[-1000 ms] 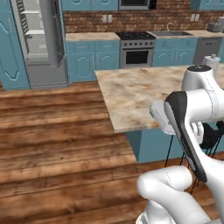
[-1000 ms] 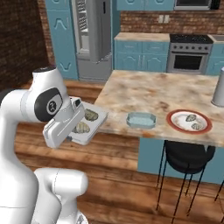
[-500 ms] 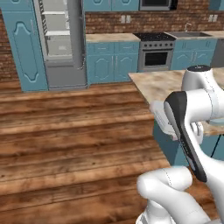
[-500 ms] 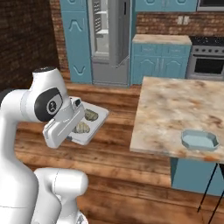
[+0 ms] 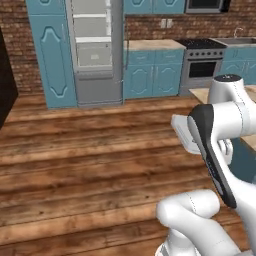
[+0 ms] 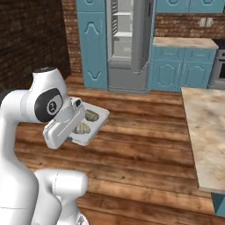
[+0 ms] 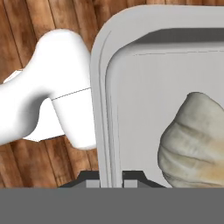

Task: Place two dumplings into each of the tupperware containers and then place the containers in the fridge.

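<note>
The fingers are clenched on the rim of one whitish tupperware container, one dark tip on each side of its wall at the bottom of the hand view. The container is carried in the air above the wooden floor, roughly level, out in front of the arm's white wrist. Two dumplings lie inside it, side by side in the right base view: one nearer the far rim, one closer to the hand. In the hand view one crimped beige dumpling sits just beside the gripped wall, partly cut off by the edge of the picture. From the left base view only a pale corner of the container pokes out from behind the forearm. Well apart from the container, across the floor, stands one fridge with its door open, pale shelves showing inside, set between teal cabinets. It appears too in the left base view. One stone-patterned tabletop runs along the right side of the right base view, near the arm but apart from the container.
</note>
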Controlling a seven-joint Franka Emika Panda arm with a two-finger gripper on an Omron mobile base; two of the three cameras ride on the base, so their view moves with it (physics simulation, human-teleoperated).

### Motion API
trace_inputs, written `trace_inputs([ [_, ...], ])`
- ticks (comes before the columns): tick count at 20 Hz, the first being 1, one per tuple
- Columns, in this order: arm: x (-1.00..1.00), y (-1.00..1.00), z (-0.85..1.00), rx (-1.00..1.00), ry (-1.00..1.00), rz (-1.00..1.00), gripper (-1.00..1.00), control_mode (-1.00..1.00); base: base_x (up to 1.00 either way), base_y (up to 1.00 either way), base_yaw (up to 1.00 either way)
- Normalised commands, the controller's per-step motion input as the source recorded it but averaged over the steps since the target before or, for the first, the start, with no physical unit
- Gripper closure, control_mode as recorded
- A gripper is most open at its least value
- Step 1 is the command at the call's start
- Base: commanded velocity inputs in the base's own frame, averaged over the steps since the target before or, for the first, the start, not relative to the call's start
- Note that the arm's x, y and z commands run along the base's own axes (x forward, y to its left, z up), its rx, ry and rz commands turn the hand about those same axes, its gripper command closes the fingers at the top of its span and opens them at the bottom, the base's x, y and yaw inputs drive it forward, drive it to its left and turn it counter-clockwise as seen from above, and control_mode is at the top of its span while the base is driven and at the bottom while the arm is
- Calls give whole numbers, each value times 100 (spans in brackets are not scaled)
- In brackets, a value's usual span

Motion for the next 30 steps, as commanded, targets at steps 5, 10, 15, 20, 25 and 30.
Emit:
trace_inputs([
  [5, 0, 0, 0, 0, 0, 0, 100, 100, 96, 100, 0],
  [10, 0, 0, 0, 0, 0, 0, 100, 100, 100, 100, 0],
  [15, 0, 0, 0, 0, 0, 0, 100, 100, 100, 75, 0],
  [20, 0, 0, 0, 0, 0, 0, 100, 100, 100, 56, -6],
  [25, 0, 0, 0, 0, 0, 0, 100, 100, 100, 4, -17],
  [30, 0, 0, 0, 0, 0, 0, 100, 100, 100, 0, -14],
])
